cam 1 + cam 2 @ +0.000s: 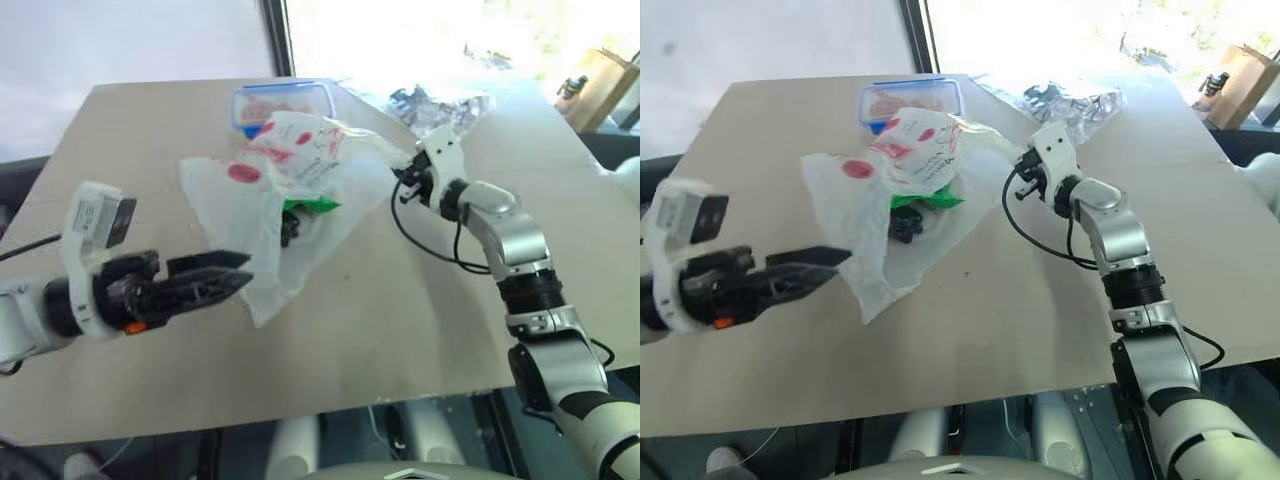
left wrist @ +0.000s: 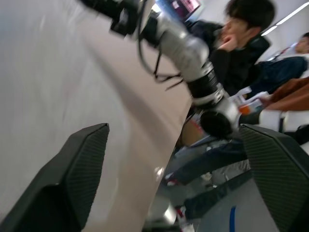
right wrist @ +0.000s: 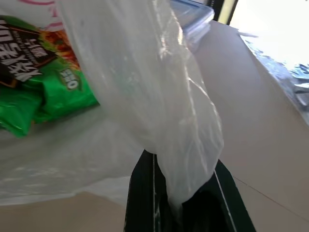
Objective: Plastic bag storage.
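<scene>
The plastic bag (image 1: 262,190), thin white with red marks, lies crumpled in the middle of the table. A green snack packet (image 1: 311,205) and something dark show through it. My right gripper (image 3: 181,193) is shut on a pulled-up fold of the bag (image 3: 145,87) at the bag's right edge. In the head view that gripper (image 1: 400,176) sits level against the bag. My left gripper (image 1: 244,270) hovers just left of the bag's near corner, apart from it. Its fingers (image 2: 72,179) stand wide open with nothing between them.
A blue-lidded lunchbox (image 1: 284,102) stands behind the bag, and a shiny wrapper (image 1: 440,106) lies at the back right. A black cable (image 1: 425,243) loops on the beige table (image 1: 400,330) beside my right arm. A seated person (image 2: 241,43) is beyond the table's edge.
</scene>
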Action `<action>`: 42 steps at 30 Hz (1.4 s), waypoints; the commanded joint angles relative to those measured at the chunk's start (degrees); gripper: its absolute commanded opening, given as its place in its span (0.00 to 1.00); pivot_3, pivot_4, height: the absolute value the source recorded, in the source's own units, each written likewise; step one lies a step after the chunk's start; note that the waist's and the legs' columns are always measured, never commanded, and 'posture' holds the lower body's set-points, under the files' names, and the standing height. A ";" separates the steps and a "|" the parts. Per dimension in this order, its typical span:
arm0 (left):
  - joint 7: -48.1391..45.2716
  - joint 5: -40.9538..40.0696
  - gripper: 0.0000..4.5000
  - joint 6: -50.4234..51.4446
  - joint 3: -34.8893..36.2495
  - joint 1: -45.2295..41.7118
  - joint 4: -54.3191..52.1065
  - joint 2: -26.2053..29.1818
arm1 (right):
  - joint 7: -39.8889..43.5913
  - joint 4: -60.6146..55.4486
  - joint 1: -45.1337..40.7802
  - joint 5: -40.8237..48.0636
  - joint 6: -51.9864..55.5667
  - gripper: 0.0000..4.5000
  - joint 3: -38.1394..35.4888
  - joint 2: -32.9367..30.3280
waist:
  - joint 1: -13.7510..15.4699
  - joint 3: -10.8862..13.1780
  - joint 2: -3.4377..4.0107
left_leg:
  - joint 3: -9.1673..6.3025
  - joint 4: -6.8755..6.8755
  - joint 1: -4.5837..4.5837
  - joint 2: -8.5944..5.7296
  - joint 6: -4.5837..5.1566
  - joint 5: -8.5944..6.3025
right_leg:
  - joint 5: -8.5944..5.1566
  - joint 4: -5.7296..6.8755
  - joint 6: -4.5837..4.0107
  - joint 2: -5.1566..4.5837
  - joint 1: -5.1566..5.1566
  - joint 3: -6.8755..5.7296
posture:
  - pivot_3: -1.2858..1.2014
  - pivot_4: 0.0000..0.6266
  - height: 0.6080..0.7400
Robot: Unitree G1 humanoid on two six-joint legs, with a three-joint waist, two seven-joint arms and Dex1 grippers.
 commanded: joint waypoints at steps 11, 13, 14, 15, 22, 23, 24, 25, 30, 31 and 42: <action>4.98 30.55 0.99 -19.45 -23.63 -6.05 -11.45 -10.31 | -0.66 -7.29 1.33 1.47 3.49 0.00 -0.28 -0.53 | 0.90 -0.09 0.12 | 0.10 0.00 0.00 -0.02 -0.05 0.03 | 0.05 -0.01 -0.07 0.09 0.02 0.04 | 0.52 0.24 1.00; 5.94 30.67 0.99 -20.12 -26.68 -8.75 -11.02 -12.47 | -0.66 -7.96 1.53 1.47 4.09 0.00 -0.14 -0.79 | 0.96 -0.08 0.12 | 0.12 -0.01 0.00 -0.02 -0.05 0.03 | 0.05 -0.01 -0.06 0.11 0.01 0.07 | 0.52 0.24 1.00; 6.70 29.20 0.99 -20.19 -27.51 -10.16 -10.01 -14.29 | -0.68 -8.26 1.65 1.46 4.37 0.00 -0.10 -0.92 | 0.99 -0.08 0.12 | 0.13 -0.02 0.00 0.00 -0.05 0.03 | 0.05 -0.01 -0.06 0.12 0.00 0.08 | 0.52 0.24 1.00; 8.33 26.71 0.88 -20.20 -27.77 -11.59 -8.73 -16.63 | -0.69 -8.48 1.71 1.45 4.61 0.00 -0.08 -1.07 | 0.96 -0.08 0.12 | 0.13 -0.02 -0.01 0.00 -0.05 0.03 | 0.05 -0.02 -0.06 0.13 0.00 0.07 | 0.52 0.24 1.00; 15.73 14.96 0.23 -21.15 -25.94 -12.81 -5.34 -22.28 | -1.13 -8.18 1.58 1.59 5.33 0.00 -0.78 -2.03 | 0.97 -0.09 0.10 | 0.09 0.01 -0.02 0.03 -0.04 0.03 | 0.05 0.01 -0.05 0.14 0.00 0.06 | 0.52 0.24 1.00; 16.54 14.42 0.12 -21.45 -26.02 -12.93 -5.26 -22.45 | -1.18 -8.02 1.49 1.70 5.36 0.00 -0.94 -2.17 | 1.01 -0.09 0.10 | 0.10 0.01 -0.02 0.03 -0.04 0.03 | 0.05 0.00 -0.05 0.13 0.00 0.06 | 0.52 0.24 1.00; 17.35 13.89 0.07 -21.92 -26.08 -13.06 -5.18 -22.75 | -1.24 -7.90 1.34 1.89 5.40 0.00 -1.18 -2.24 | 1.04 -0.09 0.10 | 0.10 0.01 -0.02 0.02 -0.04 0.03 | 0.05 0.00 -0.05 0.13 0.00 0.06 | 0.52 0.24 1.00; 18.32 12.29 0.01 -22.48 -25.89 -13.23 -5.00 -23.09 | -1.30 -7.90 1.17 2.16 5.55 0.00 -1.44 -2.29 | 1.05 -0.09 0.10 | 0.10 0.02 -0.02 0.02 -0.04 0.03 | 0.05 0.00 -0.05 0.13 0.01 0.06 | 0.52 0.24 1.00; 26.66 -11.14 0.01 -28.32 -20.96 -18.15 -0.42 -20.42 | -0.26 -9.86 -2.02 8.33 8.26 0.00 -6.73 -2.19 | 1.15 -0.08 0.09 | 0.01 0.05 -0.03 0.03 -0.03 0.03 | 0.05 0.02 -0.05 0.12 0.01 0.01 | 0.52 0.24 1.00; 27.55 -14.84 0.01 -29.55 -19.14 -22.20 1.71 -19.97 | 0.04 -10.71 -4.03 11.82 9.97 0.00 -9.50 -1.95 | 1.18 -0.04 0.10 | -0.03 0.06 -0.04 0.04 -0.03 0.03 | 0.05 0.04 -0.05 0.12 0.02 -0.02 | 0.52 0.24 1.00; 27.93 -2.95 0.01 -32.38 -19.39 -65.43 39.55 -9.70 | -4.02 -5.99 -34.68 33.74 21.24 0.00 -28.40 -11.22 | 2.32 0.11 0.07 | -0.14 0.15 -0.36 -0.04 -0.01 0.02 | 0.03 -0.24 -0.02 0.16 0.01 -0.33 | 0.52 0.24 1.00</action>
